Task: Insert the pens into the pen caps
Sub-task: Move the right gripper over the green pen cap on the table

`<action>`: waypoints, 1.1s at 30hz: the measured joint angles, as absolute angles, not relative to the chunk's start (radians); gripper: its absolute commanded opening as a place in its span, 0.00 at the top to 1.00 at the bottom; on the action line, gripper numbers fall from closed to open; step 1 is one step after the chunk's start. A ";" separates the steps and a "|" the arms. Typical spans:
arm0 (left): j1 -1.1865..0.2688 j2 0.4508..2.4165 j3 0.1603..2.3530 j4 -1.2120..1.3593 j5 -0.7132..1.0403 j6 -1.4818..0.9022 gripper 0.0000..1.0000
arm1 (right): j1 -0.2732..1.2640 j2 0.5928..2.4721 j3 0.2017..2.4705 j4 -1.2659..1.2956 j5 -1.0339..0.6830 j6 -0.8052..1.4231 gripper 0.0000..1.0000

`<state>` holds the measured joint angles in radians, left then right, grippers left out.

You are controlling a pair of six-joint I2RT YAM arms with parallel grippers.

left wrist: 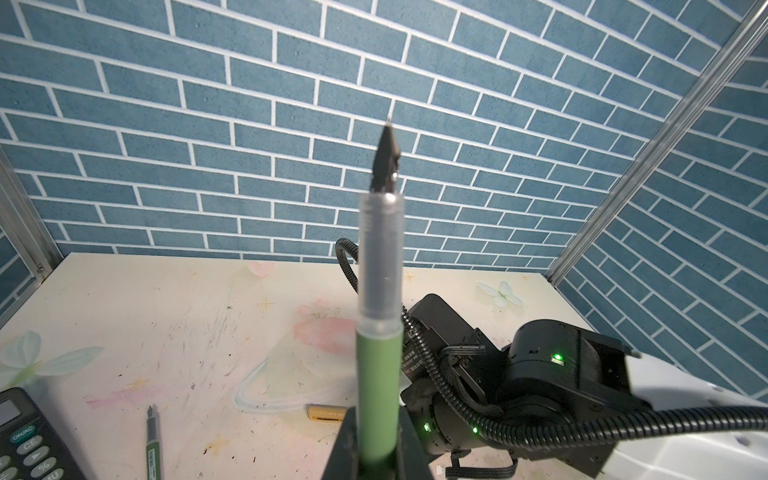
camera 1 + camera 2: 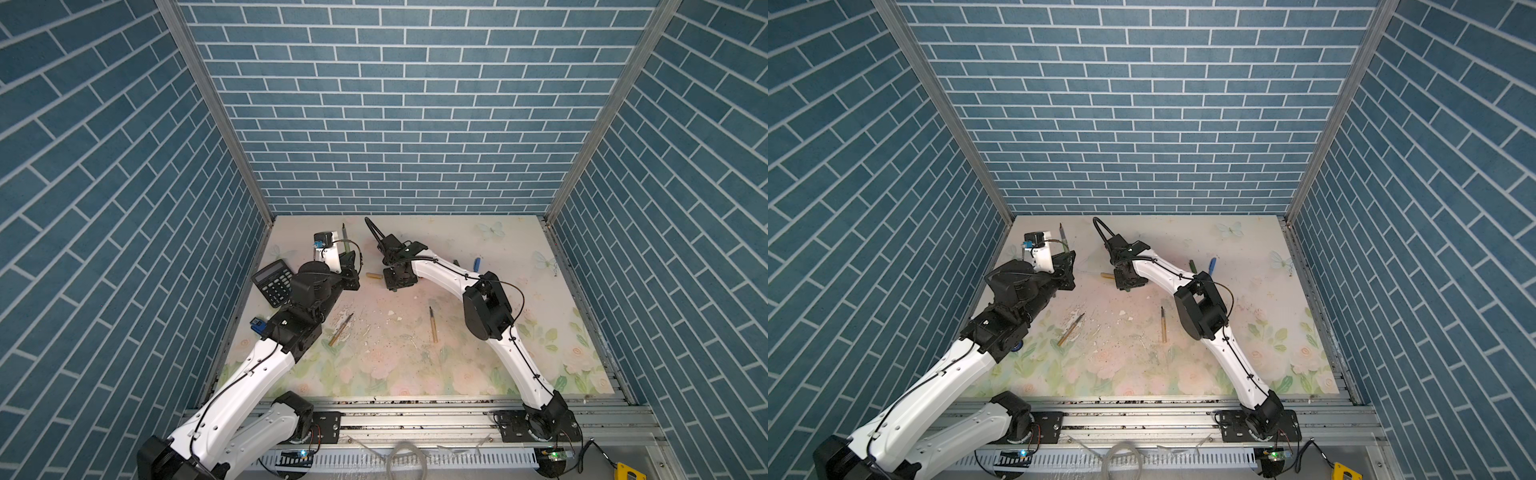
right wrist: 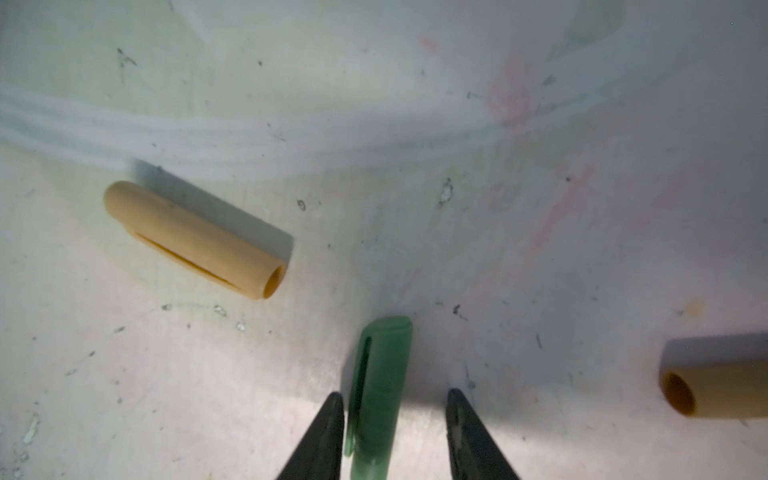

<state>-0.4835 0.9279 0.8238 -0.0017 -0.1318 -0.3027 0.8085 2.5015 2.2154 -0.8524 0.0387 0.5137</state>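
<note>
Now my left pincer [image 1: 376, 440] clamps the slim green pen [image 1: 379, 374] upright, left of centre; my right pincer [image 3: 394, 392], jaws apart, straddles the stubby green cap [image 3: 382, 365] on the tabletop [image 1: 166, 311]. The black calculator [image 1: 25, 440] shows keys ON/AC, CE.

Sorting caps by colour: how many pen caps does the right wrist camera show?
3: a green cap between the open jaws of the right gripper; a tan cap lying whole nearby; a second tan cap cut off by the frame edge. Others may be hidden.
</note>
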 measured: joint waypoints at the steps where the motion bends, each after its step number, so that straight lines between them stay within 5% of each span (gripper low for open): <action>1: -0.484 0.928 0.824 -0.002 -0.130 -0.302 1.00 | 0.805 2.499 2.212 -0.850 0.026 0.506 0.59; 11: -0.484 0.938 0.824 -0.001 -0.125 -0.302 1.00 | 0.775 2.492 2.207 -0.861 -0.125 0.437 0.62; 33: -0.484 0.963 0.824 0.010 -0.102 -0.302 1.00 | 0.743 2.527 2.337 -0.880 -0.147 0.448 0.75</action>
<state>-0.4835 0.9634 0.8238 0.0101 -0.1024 -0.3023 0.7433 2.5271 2.3371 -0.8799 -0.1471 0.4484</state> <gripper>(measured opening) 0.134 0.249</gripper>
